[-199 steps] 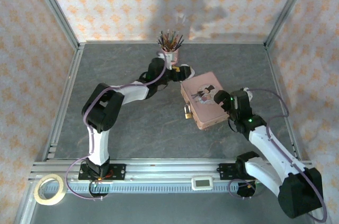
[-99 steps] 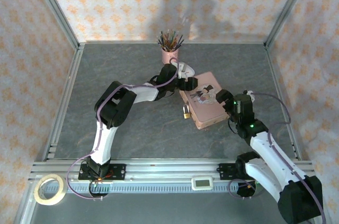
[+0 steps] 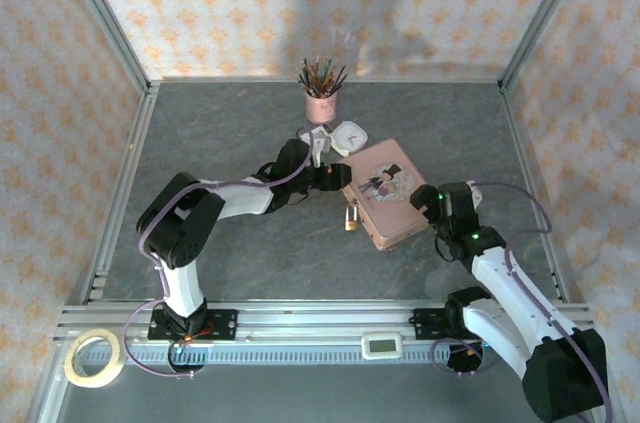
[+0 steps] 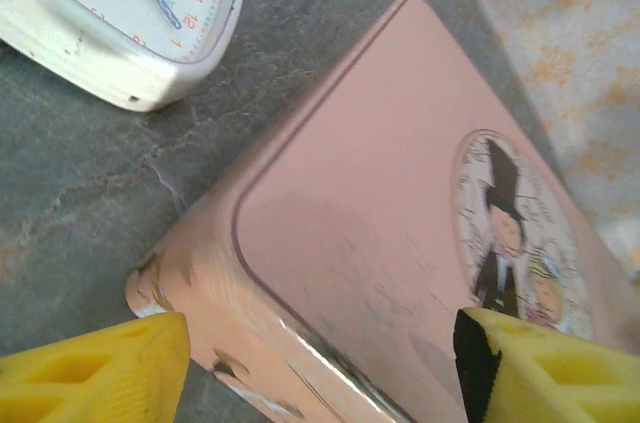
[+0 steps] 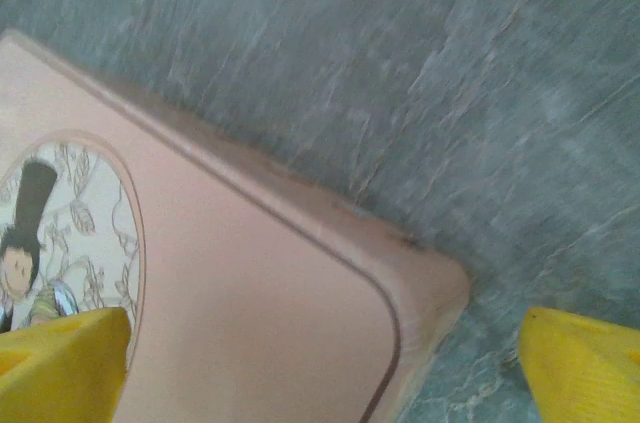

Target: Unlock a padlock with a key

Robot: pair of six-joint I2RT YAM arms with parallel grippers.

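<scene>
**DESK:** What am I looking at, left to right?

**OPERATOR:** On the left, my left tool (image 3: 336,179) stands at the far-left corner of the pink tin (image 3: 392,183). Its jaws are apart and empty, with the corner between its yellow fingers (image 4: 100,373). A white clock (image 3: 347,136) sits just beyond it on the grey surface (image 3: 250,243). The padlock (image 3: 352,217), brass with a thin silver shackle, lies against the tin's left edge, about midway along. To the right, my right tool (image 3: 427,199) hovers at the tin's right corner, jaws wide and holding nothing.

**DESK:** Which step is that?

**OPERATOR:** An early one, by my reading. Both tools bracket the tin, probably to steady or turn it so I can get at the padlock. The lock looks shut, though it is too small for me to be sure.

**DESK:** And next?

**OPERATOR:** One tool has to pin the tin or the padlock firmly. The other needs a key, and neither holds one. After that comes a fine line-up with the keyhole, and I cannot tell which way that faces.
</scene>
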